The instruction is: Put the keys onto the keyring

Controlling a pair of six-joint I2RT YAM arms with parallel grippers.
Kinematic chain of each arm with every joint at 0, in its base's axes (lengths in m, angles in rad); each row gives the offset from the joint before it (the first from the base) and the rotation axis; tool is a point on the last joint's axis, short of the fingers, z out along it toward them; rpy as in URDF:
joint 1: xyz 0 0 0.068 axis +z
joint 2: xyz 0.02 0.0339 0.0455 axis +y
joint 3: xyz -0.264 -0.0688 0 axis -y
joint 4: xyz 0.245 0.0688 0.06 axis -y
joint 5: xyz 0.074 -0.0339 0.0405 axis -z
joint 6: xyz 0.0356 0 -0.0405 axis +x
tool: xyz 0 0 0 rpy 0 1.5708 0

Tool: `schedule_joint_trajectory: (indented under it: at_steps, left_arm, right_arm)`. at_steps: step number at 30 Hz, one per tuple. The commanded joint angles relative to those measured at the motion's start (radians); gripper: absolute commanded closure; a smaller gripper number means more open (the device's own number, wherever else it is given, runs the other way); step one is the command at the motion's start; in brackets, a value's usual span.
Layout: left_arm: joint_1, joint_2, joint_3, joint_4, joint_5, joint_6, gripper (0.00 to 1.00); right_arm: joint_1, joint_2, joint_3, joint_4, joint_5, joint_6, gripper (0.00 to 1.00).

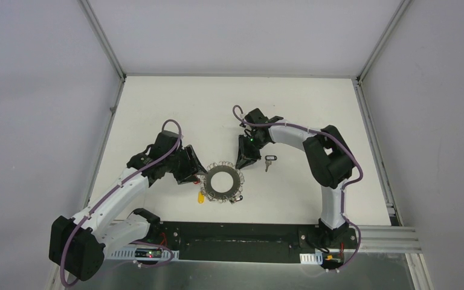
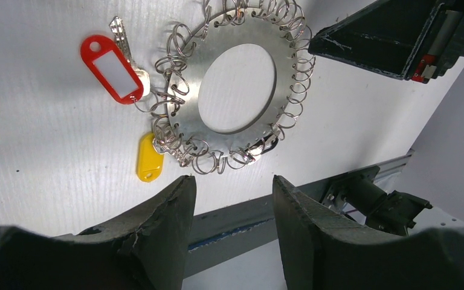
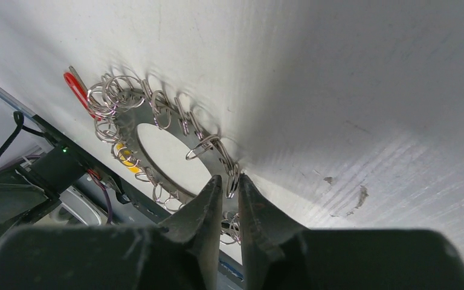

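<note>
At keyring [image 2: 241, 29] rim: right claw [image 3: 229, 179], slim gap round 1 loop [image 3: 234, 172]; grasp unclear.
Left claw [image 2: 232, 179]: released, empty.

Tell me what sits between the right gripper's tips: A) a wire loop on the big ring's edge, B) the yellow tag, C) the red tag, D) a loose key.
A: the right gripper has its tips either side of one wire loop on the keyring rim.
</note>
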Motion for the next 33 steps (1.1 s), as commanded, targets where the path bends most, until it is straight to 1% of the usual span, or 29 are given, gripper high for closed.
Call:
schedule_joint_trajectory:
  at_steps: [1, 5, 9, 16, 19, 25, 33]
  left_arm:
    - [0.008, 0.014, 0.056, -0.017, -0.030, 0.040, 0.49]
    - [0.008, 0.032, 0.061, -0.020, -0.030, 0.045, 0.49]
    - [0.008, 0.049, 0.070, -0.020, -0.028, 0.056, 0.49]
    - [0.008, 0.115, 0.100, -0.020, -0.032, 0.083, 0.50]
    - [0.008, 0.169, 0.118, -0.023, -0.033, 0.091, 0.50]
    - [0.008, 0.251, 0.144, -0.026, -0.021, 0.101, 0.53]
    - [0.008, 0.265, 0.108, -0.024, -0.029, 0.097, 0.53]
  right_arm:
    - [0.007, -0.005, 0.004, 0.040, -0.027, 0.025, 0.83]
    - [0.007, -0.022, -0.007, 0.047, -0.033, 0.024, 0.85]
    - [0.007, -0.055, -0.024, 0.059, -0.042, 0.026, 0.84]
    - [0.009, -0.143, -0.028, 0.028, 0.052, -0.007, 0.75]
    - [0.014, -0.150, -0.013, -0.003, 0.080, -0.032, 0.73]
    - [0.023, -0.145, -0.012, -0.017, 0.084, -0.045, 0.68]
    - [0.023, -0.156, -0.096, 0.015, 0.059, -0.035, 0.60]
